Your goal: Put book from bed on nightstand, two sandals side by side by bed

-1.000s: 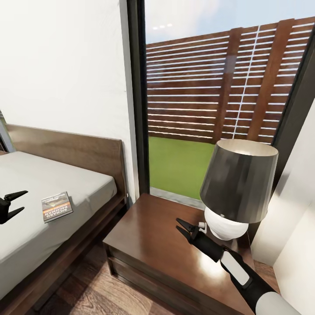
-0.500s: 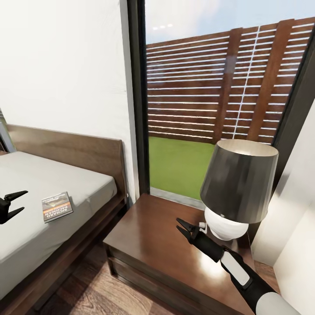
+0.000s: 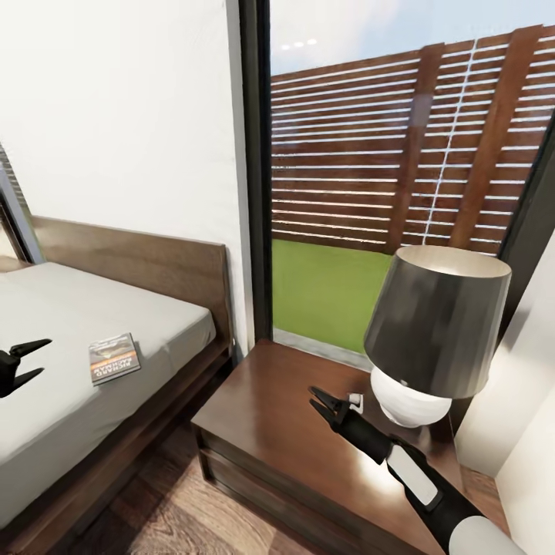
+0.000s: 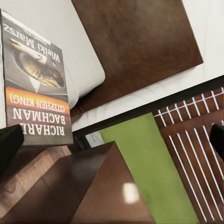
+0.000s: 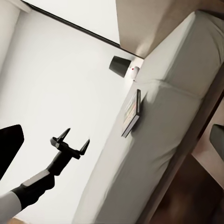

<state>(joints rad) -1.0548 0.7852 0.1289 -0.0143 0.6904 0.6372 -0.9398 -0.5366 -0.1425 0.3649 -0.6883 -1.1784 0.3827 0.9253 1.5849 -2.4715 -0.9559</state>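
Observation:
The book (image 3: 114, 358) lies flat on the grey mattress of the bed (image 3: 69, 308), near its right edge; in the left wrist view the book (image 4: 37, 88) shows its orange band and white lettering. My left gripper (image 3: 42, 356) hovers open over the mattress, a short way left of the book and not touching it. The right wrist view shows that left gripper (image 5: 76, 136) with its fingers spread, and the book (image 5: 131, 113). My right gripper (image 3: 317, 397) is open and empty above the nightstand (image 3: 277, 439). The sandals are out of view.
A lamp (image 3: 435, 324) with a dark shade and white base stands at the nightstand's back right, close to my right arm. The brown headboard (image 3: 139, 262) and a tall black-framed window (image 3: 254, 169) lie behind. Wood-plank floor (image 3: 162, 524) runs between bed and nightstand.
The whole picture has slid a little to the right, so the camera has turned. Both grippers and the book keep their places and states.

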